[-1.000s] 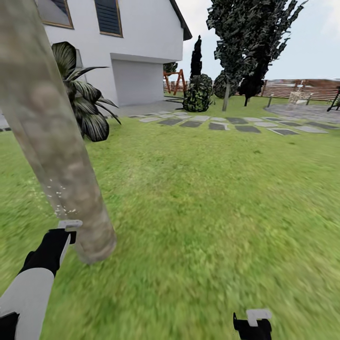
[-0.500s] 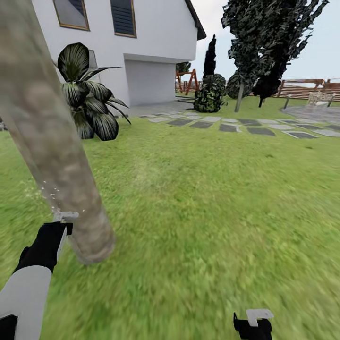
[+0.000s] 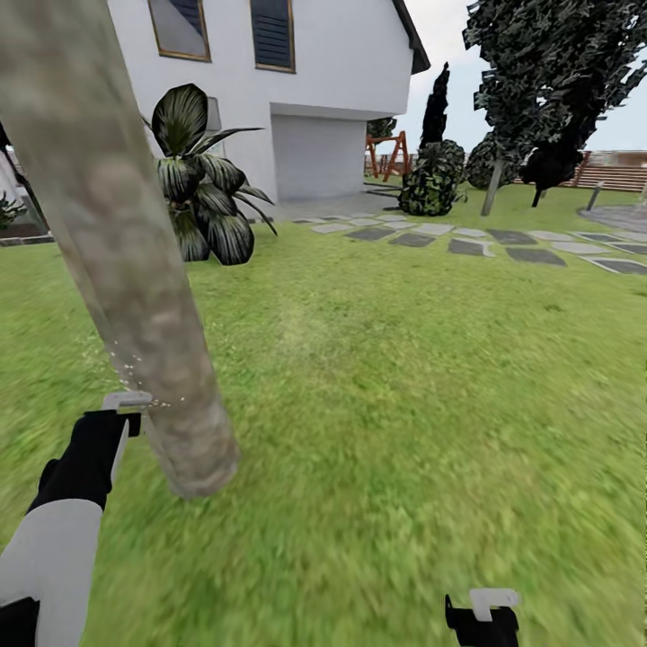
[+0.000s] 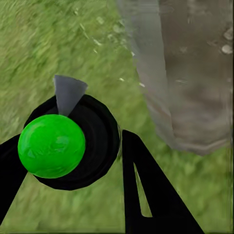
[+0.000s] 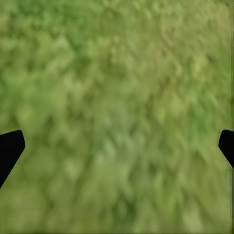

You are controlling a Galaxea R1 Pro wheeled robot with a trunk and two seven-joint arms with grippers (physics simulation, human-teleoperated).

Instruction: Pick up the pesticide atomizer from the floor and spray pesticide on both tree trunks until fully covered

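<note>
Left tool [image 4: 73,161] clamps the atomizer [image 4: 52,146] beside the tree trunk [image 3: 126,261]; right tool [image 5: 117,146] wide. Risk: nozzle drift sends spray past the bark.

Green-capped black atomizer [image 4: 63,146] beside pale mottled trunk [image 3: 126,270]

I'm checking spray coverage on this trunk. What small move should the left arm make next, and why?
Probably sweep the nozzle slowly upward. The left gripper holds the black atomizer with green cap beside the pale mottled tree trunk, and droplets speckle only its lower part.
</note>
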